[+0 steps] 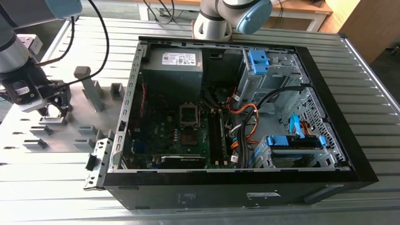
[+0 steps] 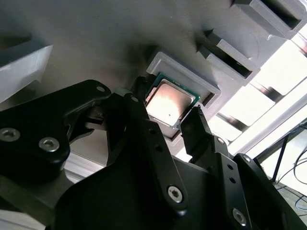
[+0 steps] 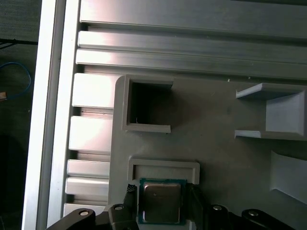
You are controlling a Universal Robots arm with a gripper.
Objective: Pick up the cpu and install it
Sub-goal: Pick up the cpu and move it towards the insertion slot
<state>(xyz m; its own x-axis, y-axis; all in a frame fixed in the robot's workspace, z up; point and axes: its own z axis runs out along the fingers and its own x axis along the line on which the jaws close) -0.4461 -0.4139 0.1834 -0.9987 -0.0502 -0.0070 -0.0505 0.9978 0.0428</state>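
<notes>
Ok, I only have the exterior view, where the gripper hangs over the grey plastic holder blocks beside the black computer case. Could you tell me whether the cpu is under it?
Observer: Yes. In the first wrist view the small square chip with the silvery metal top, the cpu, lies right at the gripper.
Operator: Thank you. Has it been lifted out yet?
Observer: Not yet. In the second wrist view it sits flat, metal top up, in the shallow recess of its grey plastic holder block.
</notes>
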